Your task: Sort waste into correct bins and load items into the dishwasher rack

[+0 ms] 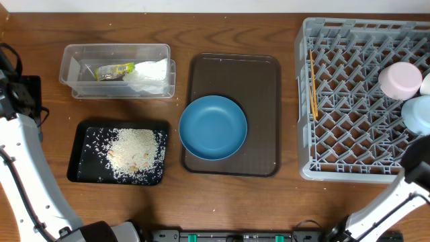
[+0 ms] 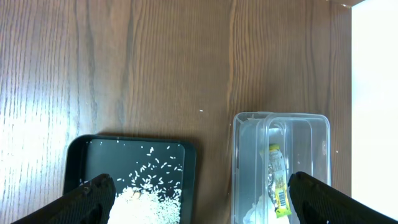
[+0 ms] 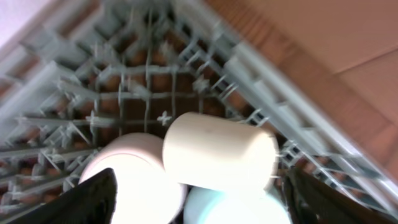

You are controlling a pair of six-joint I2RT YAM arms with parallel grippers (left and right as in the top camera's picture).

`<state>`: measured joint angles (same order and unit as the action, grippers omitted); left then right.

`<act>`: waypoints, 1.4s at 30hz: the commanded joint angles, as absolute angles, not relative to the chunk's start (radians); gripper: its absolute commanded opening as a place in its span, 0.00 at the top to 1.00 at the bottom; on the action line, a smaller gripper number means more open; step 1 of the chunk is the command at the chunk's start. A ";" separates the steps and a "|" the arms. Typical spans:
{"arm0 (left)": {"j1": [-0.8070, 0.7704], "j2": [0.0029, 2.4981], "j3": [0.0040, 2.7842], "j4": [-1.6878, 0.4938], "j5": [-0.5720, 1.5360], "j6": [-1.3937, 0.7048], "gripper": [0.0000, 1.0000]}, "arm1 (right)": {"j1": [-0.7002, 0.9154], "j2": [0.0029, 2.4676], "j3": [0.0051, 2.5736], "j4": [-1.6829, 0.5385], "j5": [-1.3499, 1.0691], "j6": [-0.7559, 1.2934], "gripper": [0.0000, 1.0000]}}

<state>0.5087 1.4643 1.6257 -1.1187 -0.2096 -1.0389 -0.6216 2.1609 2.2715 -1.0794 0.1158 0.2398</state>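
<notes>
1. A brown wood-grain desk (image 1: 269,202) carries everything. Only a pale strip of the room shows beyond its far edge.
2. One grey dishwasher rack (image 1: 356,144) sits at the right of the desk.
3. Three cups are clustered at the rack's right side: one pink cup (image 1: 400,79), one cream cup (image 3: 217,152) and one light-blue cup (image 1: 418,113). In the right wrist view the cream cup lies on its side, touching the other two.
4. Thin orange chopsticks (image 1: 312,87), seemingly one pair, lie along the rack's left side.
5. One brown tray (image 1: 259,87) is in the middle of the desk. One blue bowl (image 1: 213,128) sits upright on its near left part, overhanging the tray's left edge.
6. One clear container (image 1: 114,47) at the far left holds one yellow-green wrapper (image 1: 114,70) and some crumpled white paper (image 1: 151,72).
7. One black tray (image 1: 84,144) at the near left carries a heap of rice (image 1: 138,153) with scattered grains.
8. The left end effector (image 2: 202,183) is spread wide above the gap between the black tray and the clear container, holding nothing.
9. The right end effector (image 3: 199,180) is spread wide over the cups, its fingers clear of them.
</notes>
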 commanded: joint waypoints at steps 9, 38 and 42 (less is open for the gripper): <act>0.511 1.470 1.625 -1.121 -0.222 -1.029 0.08 | -0.774 2.168 2.275 -1.217 -0.201 0.320 0.12; 0.511 1.470 1.625 -1.121 -0.222 -1.029 0.08 | -0.865 2.353 2.274 -1.180 -0.453 0.265 0.10; 0.511 1.470 1.625 -1.121 -0.222 -1.029 0.08 | -0.862 2.353 2.273 -1.169 -0.463 0.265 0.10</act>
